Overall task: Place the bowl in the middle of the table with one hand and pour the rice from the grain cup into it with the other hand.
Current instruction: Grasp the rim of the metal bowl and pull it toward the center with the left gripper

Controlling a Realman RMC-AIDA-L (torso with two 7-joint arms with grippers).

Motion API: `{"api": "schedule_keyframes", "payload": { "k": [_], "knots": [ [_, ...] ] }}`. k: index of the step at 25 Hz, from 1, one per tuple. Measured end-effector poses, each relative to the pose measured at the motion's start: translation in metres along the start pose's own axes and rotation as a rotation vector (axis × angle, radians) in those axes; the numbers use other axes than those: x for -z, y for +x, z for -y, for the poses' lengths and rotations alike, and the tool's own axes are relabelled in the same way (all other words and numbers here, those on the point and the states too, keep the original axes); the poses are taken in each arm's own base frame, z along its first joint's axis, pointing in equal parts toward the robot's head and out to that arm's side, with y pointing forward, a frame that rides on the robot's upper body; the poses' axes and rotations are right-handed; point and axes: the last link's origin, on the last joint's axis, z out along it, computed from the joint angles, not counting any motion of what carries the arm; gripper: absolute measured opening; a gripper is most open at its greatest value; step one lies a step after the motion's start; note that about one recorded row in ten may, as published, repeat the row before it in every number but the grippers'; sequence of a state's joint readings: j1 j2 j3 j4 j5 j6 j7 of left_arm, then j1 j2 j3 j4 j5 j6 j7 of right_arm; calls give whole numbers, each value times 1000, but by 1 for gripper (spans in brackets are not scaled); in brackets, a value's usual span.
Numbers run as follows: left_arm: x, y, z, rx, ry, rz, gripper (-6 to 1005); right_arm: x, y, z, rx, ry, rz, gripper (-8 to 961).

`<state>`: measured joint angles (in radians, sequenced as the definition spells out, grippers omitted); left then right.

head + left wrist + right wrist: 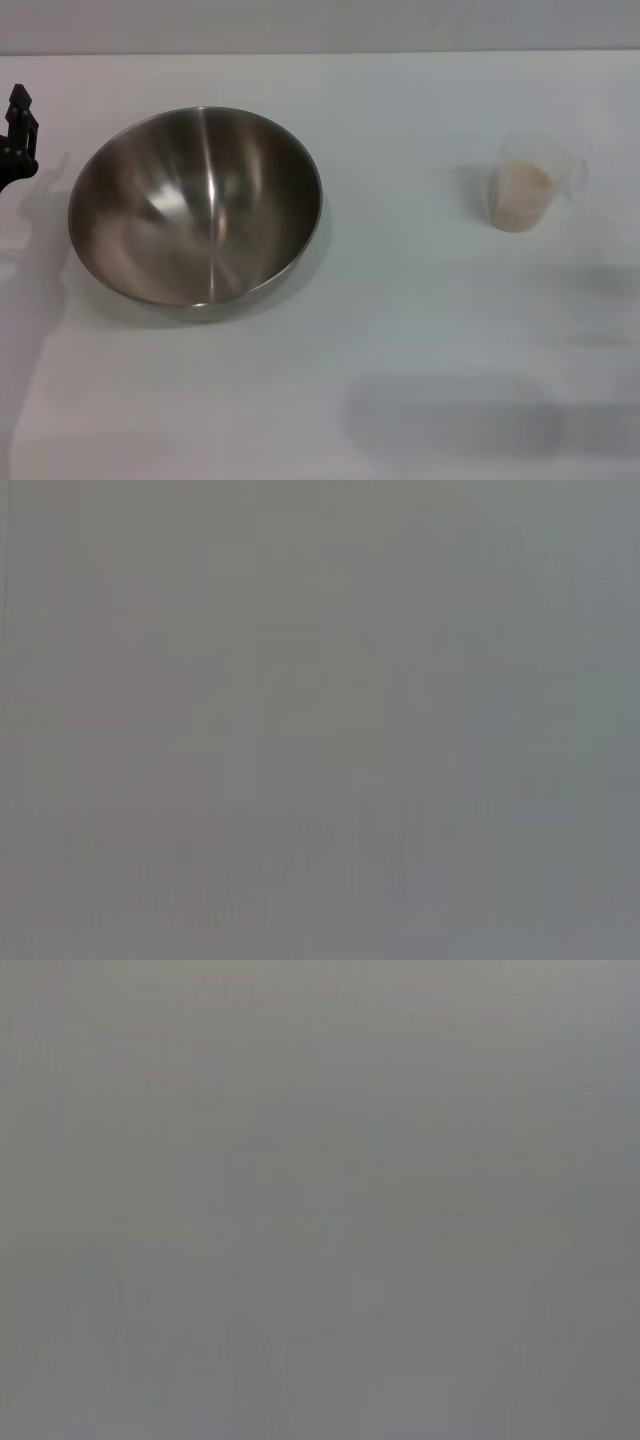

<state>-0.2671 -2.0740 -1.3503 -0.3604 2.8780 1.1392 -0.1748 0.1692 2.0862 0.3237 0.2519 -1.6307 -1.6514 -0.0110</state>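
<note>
The steel bowl (196, 206) stands empty on the left part of the white table (400, 300), well left of the middle. The clear grain cup (530, 150) stands upright at the right, with pale rice (522, 192) filling its lower part. A black piece of my left gripper (16, 135) shows at the far left edge, just left of the bowl's rim and apart from it. My right gripper is out of view. Both wrist views show only plain grey.
The table's back edge (320, 52) runs across the top of the head view. A soft dark shadow (450, 415) lies on the table near the front right. Bare tabletop separates bowl and cup.
</note>
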Motion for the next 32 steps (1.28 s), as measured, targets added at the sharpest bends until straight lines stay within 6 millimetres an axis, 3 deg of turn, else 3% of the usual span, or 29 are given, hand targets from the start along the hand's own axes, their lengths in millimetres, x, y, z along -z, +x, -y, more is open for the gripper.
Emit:
{"api": "schedule_keyframes", "payload": {
  "k": [20,32],
  "knots": [
    [1,-1,4,34,31,3,411,-4,0,-2,0,-12,6,714],
    [0,2,4,39,36,-16,574,-4,0,-2,3,-13,5,713]
  ]
}}
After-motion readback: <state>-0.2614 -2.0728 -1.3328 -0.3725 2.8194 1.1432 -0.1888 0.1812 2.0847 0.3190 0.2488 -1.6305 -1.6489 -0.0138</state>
